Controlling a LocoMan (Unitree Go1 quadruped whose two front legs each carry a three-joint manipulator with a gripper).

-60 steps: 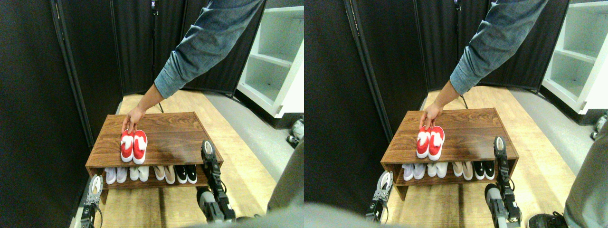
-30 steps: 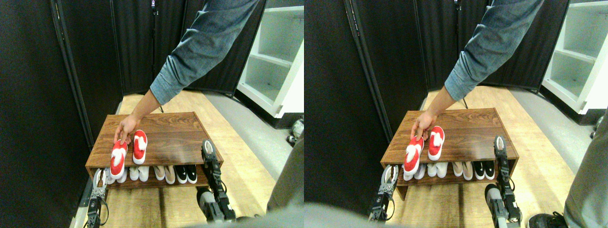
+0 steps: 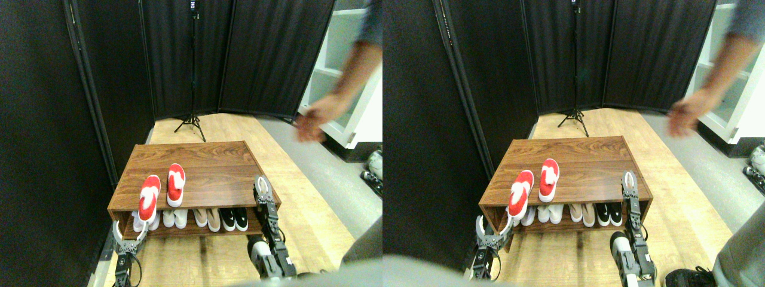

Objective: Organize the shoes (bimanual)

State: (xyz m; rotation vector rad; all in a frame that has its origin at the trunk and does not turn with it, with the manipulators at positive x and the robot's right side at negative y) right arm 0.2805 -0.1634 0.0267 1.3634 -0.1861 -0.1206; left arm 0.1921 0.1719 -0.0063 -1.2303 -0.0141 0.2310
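Note:
Two red shoes lie on top of the wooden shoe rack [image 3: 221, 164], toes toward me. The left red shoe [image 3: 148, 198] sits askew with its toe hanging over the front edge. Farther back and a little apart from it, the right red shoe [image 3: 176, 184] lies straight. My left gripper [image 3: 129, 231] is open just below the overhanging toe, in front of the rack's left corner, and holds nothing. At the rack's front right corner my right gripper [image 3: 261, 186] stands upright, touching no shoe.
The rack's lower shelf holds white shoes [image 3: 156, 219], a beige pair [image 3: 207, 217] and a black pair [image 3: 233, 218]. A person's blurred hand [image 3: 311, 124] hovers at the right, off the rack. Behind are black curtain panels, a tripod [image 3: 192, 122] and a white shelf unit [image 3: 343, 78].
The person's arm has let go of the red shoes and pulled away to the right. The left shoe stays askew over the edge. My left gripper has spread open and risen slightly.

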